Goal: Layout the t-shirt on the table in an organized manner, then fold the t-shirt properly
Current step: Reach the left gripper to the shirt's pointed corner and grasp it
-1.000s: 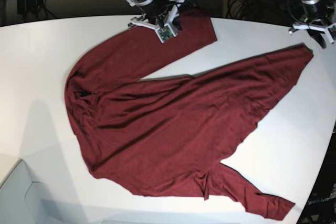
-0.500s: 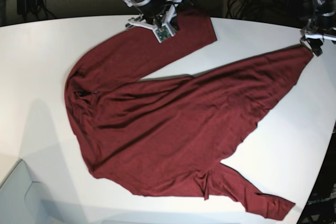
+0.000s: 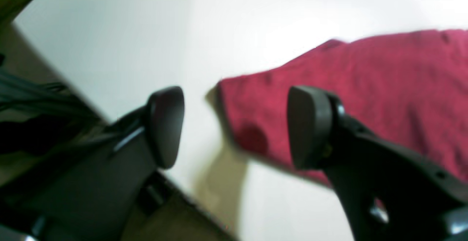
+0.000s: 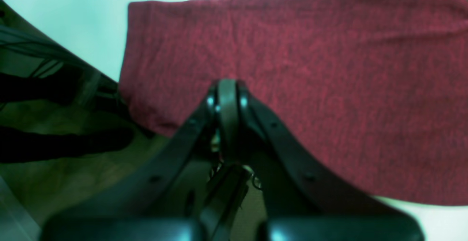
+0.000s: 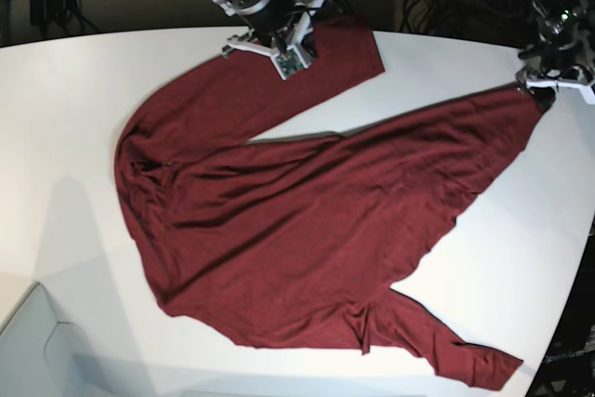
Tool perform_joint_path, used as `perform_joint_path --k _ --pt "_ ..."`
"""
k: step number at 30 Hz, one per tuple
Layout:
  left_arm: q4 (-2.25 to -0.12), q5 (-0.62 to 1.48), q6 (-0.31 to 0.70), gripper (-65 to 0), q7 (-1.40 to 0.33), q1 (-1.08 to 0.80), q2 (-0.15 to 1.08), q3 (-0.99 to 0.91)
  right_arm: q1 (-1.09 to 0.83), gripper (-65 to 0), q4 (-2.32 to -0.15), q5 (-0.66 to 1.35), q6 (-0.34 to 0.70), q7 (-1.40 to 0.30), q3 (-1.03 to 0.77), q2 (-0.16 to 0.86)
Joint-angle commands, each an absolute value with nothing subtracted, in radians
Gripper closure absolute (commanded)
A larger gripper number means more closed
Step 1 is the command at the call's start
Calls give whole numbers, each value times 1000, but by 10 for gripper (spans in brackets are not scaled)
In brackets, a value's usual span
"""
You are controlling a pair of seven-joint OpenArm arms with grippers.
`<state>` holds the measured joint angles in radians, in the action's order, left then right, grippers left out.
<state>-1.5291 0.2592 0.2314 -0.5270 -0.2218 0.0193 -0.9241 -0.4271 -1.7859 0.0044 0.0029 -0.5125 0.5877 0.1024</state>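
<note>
left gripper (image 3: pixel 236 127) open, straddling the shirt (image 5: pixel 307 211) corner at the far right; right gripper (image 4: pixel 227 98) closed over the far sleeve

I can read no text, label, brand or number in any of my views. The t-shirt (image 5: pixel 307 220) is plain maroon with no print, the desk (image 5: pixel 65 118) is bare white (nothing marked on it), and the small green board on the arm is too tiny to read.
</note>
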Motion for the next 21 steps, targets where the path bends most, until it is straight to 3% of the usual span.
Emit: perform_joint_path --k 1,3,5,10,13,21 --pt "-1538 266 231 -425 -510 -216 42 -928 -427 0 -1801 4 1 -490 590 101" --pt "-1520 266 231 -421 -510 -209 56 -924 -427 0 -1799 4 1 -490 590 101" --pt "-1495 266 231 -378 -510 -203 59 -923 -427 0 -1799 4 1 -490 590 101" --pt "-1449 266 231 -176 -510 -176 73 -924 -427 0 -1799 2 1 -490 590 110" --pt "-1414 266 226 -90 -510 -174 79 -923 -427 0 -1799 2 1 -490 588 113" --pt "-1392 266 225 -40 -510 -150 79 -926 -427 0 -1799 2 1 -490 588 113"
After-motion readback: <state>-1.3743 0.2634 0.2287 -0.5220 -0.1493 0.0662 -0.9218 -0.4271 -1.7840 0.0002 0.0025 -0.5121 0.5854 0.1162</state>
